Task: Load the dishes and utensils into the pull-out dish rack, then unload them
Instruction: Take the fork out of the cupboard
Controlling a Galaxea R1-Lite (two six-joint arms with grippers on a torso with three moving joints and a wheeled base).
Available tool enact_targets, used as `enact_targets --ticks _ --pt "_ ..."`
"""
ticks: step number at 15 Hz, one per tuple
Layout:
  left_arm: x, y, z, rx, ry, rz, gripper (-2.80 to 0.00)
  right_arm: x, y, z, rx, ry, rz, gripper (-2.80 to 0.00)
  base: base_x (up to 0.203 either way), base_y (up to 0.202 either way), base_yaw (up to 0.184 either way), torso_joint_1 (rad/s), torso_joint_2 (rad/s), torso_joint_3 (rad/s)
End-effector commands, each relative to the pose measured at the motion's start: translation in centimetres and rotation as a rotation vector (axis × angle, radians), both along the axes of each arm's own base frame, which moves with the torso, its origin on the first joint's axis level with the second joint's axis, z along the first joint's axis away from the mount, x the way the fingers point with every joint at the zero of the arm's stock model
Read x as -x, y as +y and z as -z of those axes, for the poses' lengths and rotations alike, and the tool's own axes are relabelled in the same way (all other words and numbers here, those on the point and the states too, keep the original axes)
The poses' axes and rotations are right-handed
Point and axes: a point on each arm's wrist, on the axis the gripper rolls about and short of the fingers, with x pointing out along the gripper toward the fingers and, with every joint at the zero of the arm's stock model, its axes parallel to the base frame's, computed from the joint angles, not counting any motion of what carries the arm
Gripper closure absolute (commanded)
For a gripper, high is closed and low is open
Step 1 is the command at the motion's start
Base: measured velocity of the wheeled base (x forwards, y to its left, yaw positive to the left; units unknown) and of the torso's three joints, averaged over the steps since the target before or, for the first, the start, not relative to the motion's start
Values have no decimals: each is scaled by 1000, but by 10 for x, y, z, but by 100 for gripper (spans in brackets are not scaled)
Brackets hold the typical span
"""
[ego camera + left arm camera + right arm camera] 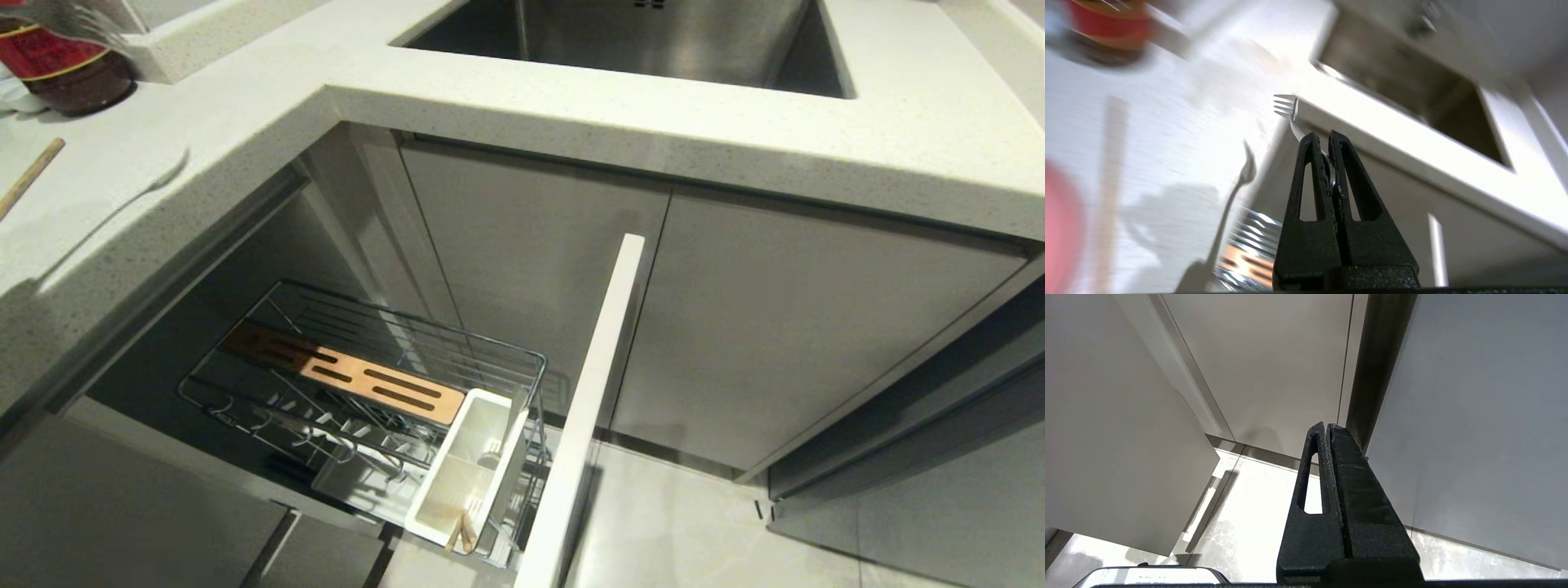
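- Between the fingertips of the left gripper (1327, 139), the slim handle of the fork (1287, 107) is clamped; the jaws are pressed together on it, with no gap beyond the metal.
- The fork's long axis runs on from the fingertips, tines outermost, past the front edge of the counter (1404, 134). In my judgement it must be tipped handle-down or tines-down before it can enter a narrow compartment.
- In the head view the left gripper is out of frame; only the held fork's tines show at the top left, in front of the red-labelled jar.
- Below the counter edge, the pull-out dish rack (522, 359) stands drawn out. Its white cutlery caddy (465, 474) sits at the front end, against the white front panel (600, 392).
- The chopsticks (459, 531) already stand in the caddy's nearest compartment; one further stick (31, 175) lies at the counter's left edge.
- The caddy lies below the held fork; the left arm is the one placed to serve it.
- The right gripper (1327, 426) is pressed shut on nothing, parked low before the cabinet doors.
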Motion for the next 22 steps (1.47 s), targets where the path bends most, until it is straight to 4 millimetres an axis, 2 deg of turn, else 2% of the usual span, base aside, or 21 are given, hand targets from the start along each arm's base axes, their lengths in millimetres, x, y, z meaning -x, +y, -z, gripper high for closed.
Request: enact_targets --ticks 1,3,6,9,12,16,22 --pt "13 6 -5 -3 -60 -187 0 -2 0 7 0 26 0 0 0 0 0 0 0 0" --pt "8 8 -3 -44 -80 -345 0 -2 0 7 0 26 0 0 0 0 0 0 0 0" --pt "-15 15 15 -183 -74 -540 0 -2 0 7 0 26 0 0 0 0 0 0 0 0" --pt "-35 22 35 -325 -51 -647 0 -2 0 7 0 26 0 0 0 0 0 0 0 0" --pt "-45 27 51 -396 -22 -739 0 -2 0 7 0 26 0 0 0 0 0 0 0 0" --pt "-57 31 83 -466 46 -776 0 -2 0 7 0 26 0 0 0 0 0 0 0 0" --pt "-62 33 100 -460 104 -761 0 -2 0 7 0 26 0 0 0 0 0 0 0 0"
